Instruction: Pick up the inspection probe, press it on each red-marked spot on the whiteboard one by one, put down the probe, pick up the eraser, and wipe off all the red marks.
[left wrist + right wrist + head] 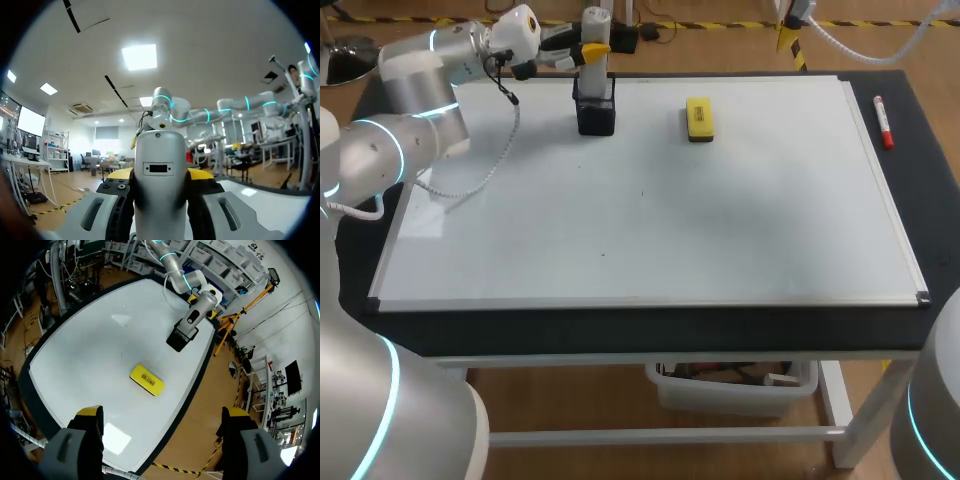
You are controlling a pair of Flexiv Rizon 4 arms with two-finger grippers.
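The grey inspection probe [595, 28] stands upright in a black holder [595, 110] at the whiteboard's [740, 230] far edge. My left gripper [592, 50] is shut on the probe, whose grey body [159, 175] fills the gap between the yellow-tipped fingers [120, 175] in the left wrist view. The yellow eraser [699, 118] lies flat on the board, right of the holder. My right gripper [162, 415] hangs open high above the board, with the eraser [147, 379] and the holder [179, 338] far below it. I see no red marks on the board, only two tiny dark specks.
A red marker [883, 122] lies on the black table top just past the whiteboard's right frame. A white cable [485, 170] from my left arm trails over the board's far left corner.
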